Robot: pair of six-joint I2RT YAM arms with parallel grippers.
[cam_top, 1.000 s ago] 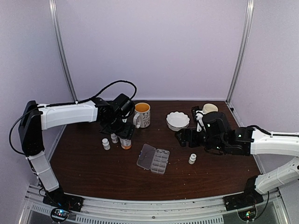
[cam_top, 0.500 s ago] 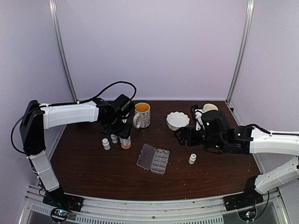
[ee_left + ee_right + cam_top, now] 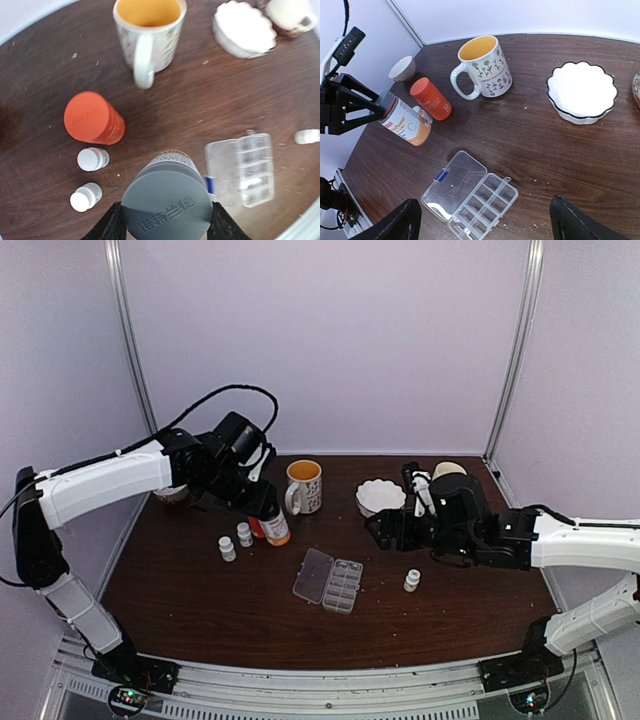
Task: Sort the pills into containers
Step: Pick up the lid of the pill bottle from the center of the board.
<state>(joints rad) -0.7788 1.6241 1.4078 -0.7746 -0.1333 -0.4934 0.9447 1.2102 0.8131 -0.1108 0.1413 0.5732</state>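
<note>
- We see the left gripper (image 3: 166, 226) clamped on the grey cap of the grey-capped bottle (image 3: 406, 125), a finger on each side of the cap.
- That bottle hangs tilted above the left half of the desk (image 3: 200, 610), cap end in the fingers and base angled down toward the middle.
- Just beside it, toward the far edge, the orange bottle (image 3: 93, 118) stands on the desk.
- Two white bottles (image 3: 92, 159) stand close together on its left, nearer the left edge.
- The box (image 3: 340, 586) lies in the middle of the desk, a little toward the near edge.
- Its lid (image 3: 451, 183) is swung open and lies flat on the left side, so the compartments (image 3: 488, 200) face up.
- We can make out that nothing lies in them.
- Pale specks (image 3: 528, 106) dot the desk between mug and bowl and around the box; we cannot tell whether they are pills.
- The right gripper (image 3: 388, 531) hovers over the desk to the right of the box, toward the far edge, with its jaws spread wide and nothing between them.
- A third white bottle (image 3: 411, 581) sits on the desk right of the box, apart from it.
- The mug (image 3: 304, 486) stands near the far edge, left of the middle.
- The bowl (image 3: 381, 498) sits to its right, also near the far edge.
</note>
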